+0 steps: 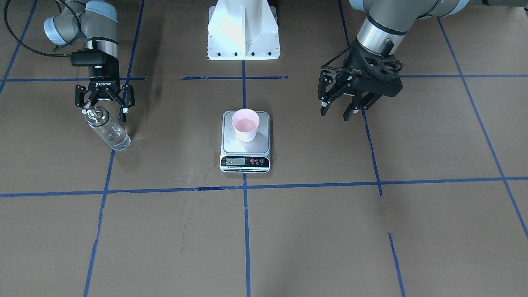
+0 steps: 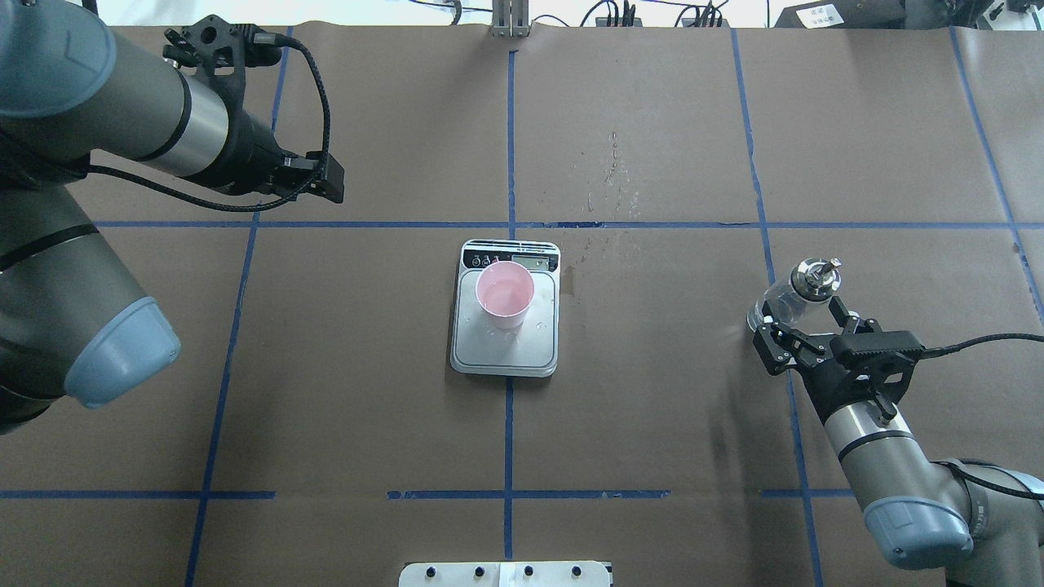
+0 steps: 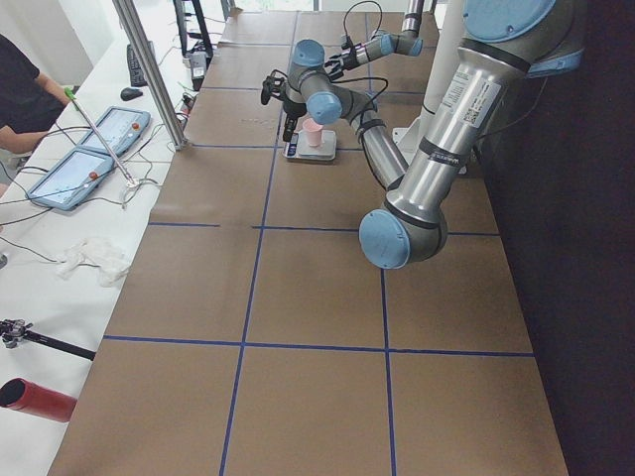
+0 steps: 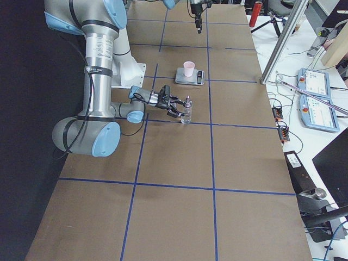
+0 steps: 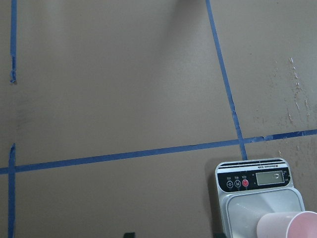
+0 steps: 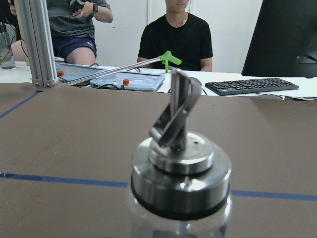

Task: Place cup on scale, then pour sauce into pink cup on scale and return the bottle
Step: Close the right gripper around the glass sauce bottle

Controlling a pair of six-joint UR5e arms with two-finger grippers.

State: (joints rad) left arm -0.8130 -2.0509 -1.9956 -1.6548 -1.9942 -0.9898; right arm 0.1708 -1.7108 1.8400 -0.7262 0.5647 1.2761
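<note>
The brown worktop [image 1: 330, 239] has blue tape lines on it. Seen from the front, the left pincer [image 1: 336, 114] hangs in the air at about 2 o'clock from the scale [image 1: 246, 161]. Its fingers are partly open and hold nothing. The right pincer [image 1: 104, 113] is at 9 o'clock, spread wide, with a finger on each side of the bottle [image 1: 110, 134] top, not squeezing it. The bottle stands on the worktop. The pink cup [image 1: 246, 130] stands on the scale's silver plate.
</note>
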